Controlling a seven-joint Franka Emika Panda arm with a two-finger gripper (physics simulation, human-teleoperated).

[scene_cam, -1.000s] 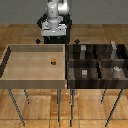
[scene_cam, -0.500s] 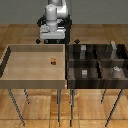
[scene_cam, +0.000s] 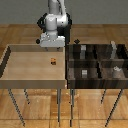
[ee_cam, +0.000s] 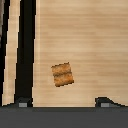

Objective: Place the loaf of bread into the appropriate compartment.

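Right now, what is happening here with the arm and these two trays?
A single robot arm hangs above the far edge of the light tan tray. Its fingers hold nothing; only their tips show in the wrist view, set wide apart, so the gripper looks open. The loaf of bread, a tiny brown-orange cube, lies alone on that tray's floor. The dark brown divided tray stands beside it, on the exterior view's right, with small grey blocks in its compartments. The bread is not yet picked up.
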